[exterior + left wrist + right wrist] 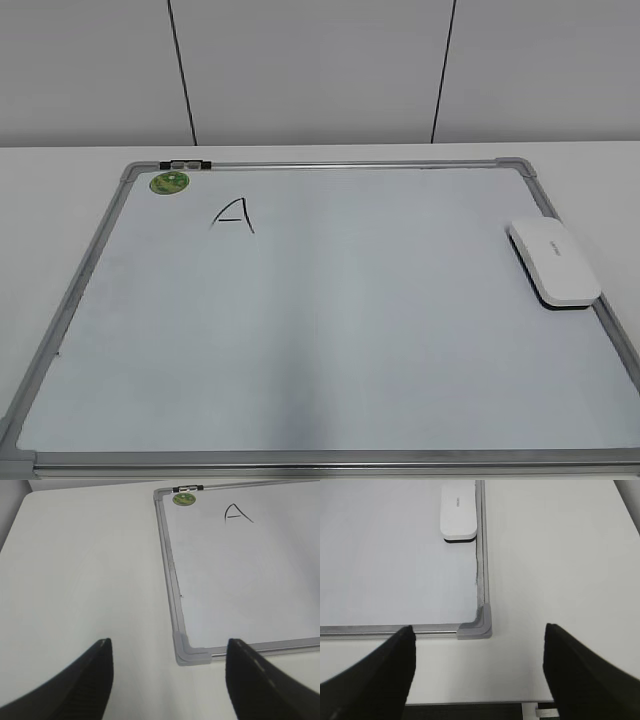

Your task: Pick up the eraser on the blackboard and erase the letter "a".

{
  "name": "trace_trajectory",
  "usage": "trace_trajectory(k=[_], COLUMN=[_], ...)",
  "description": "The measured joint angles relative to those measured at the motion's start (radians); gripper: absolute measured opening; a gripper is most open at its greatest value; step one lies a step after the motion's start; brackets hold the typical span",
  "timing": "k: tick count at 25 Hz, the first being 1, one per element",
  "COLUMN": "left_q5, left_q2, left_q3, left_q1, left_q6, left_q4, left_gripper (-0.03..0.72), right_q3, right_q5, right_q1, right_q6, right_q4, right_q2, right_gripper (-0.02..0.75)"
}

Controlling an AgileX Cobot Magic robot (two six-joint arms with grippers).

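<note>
Right wrist view is giving the best look at the eraser [458, 512]: it's lying flat at the right edge of the blackboard [484, 570], long side hugging the grey frame, and nothing is touching it yet. The right gripper [477, 672] is hanging near the board's front right corner cap with its fingers spread wide and empty, so I'm guessing the pickup is the step in hand. If I were doing it, I'd be coming straight down over the middle of the block and pinching across the short sides, minding the frame rail, which is sitting right against one side. It's a smooth white plastic oblong with rounded corners and a dark pad underneath, so it looks slippery; a centred, firm grip seems wise. The only mark I'm seeing is an angular capital A [232, 214] in black marker near the top left, just below the round green sticker [169, 183]; no lowercase one is showing. The left gripper [167, 677] is also gaping open, hovering over the white table [85, 570] by the front left corner.
</note>
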Motion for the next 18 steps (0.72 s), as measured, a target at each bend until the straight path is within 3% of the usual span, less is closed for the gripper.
trace_trajectory(k=[18], left_q5=[0.002], left_q2=[0.000], left_q3=[0.000], left_q1=[0.000], left_q6=[0.000], left_q4=[0.000], left_gripper=[0.514], right_q3=[0.000], right_q5=[0.002], right_q1=[-0.021], right_q6=[0.000], right_q4=[0.000], right_q2=[-0.056], right_gripper=[0.589])
